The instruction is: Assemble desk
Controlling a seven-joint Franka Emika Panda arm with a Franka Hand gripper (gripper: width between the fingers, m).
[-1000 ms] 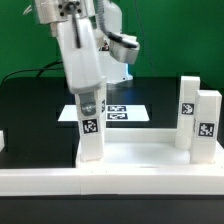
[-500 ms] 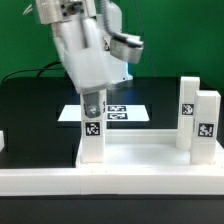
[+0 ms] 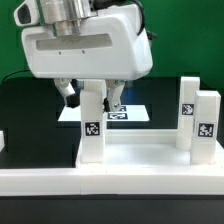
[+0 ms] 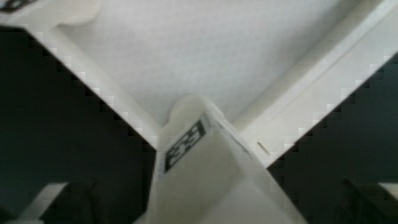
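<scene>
The desk panel (image 3: 140, 158) lies flat and white in the foreground, its rim showing in the wrist view (image 4: 214, 50) too. A tagged white leg (image 3: 92, 130) stands upright in its corner at the exterior view's left. Two more tagged legs (image 3: 187, 110) (image 3: 207, 126) stand at the right. My gripper (image 3: 92, 95) hangs over the left leg, open, one finger (image 3: 68, 90) on each side of the leg's top with gaps between. In the wrist view the leg (image 4: 210, 165) rises between the fingers toward the camera.
The long white border rail (image 3: 40, 182) runs along the front. The marker board (image 3: 128, 112) lies flat on the black table behind the gripper. A small white piece (image 3: 2, 142) shows at the exterior view's left edge.
The gripper has opened and let go of the left leg, and the hand has turned so its broad side faces the exterior camera. The leg stays upright in its corner.
</scene>
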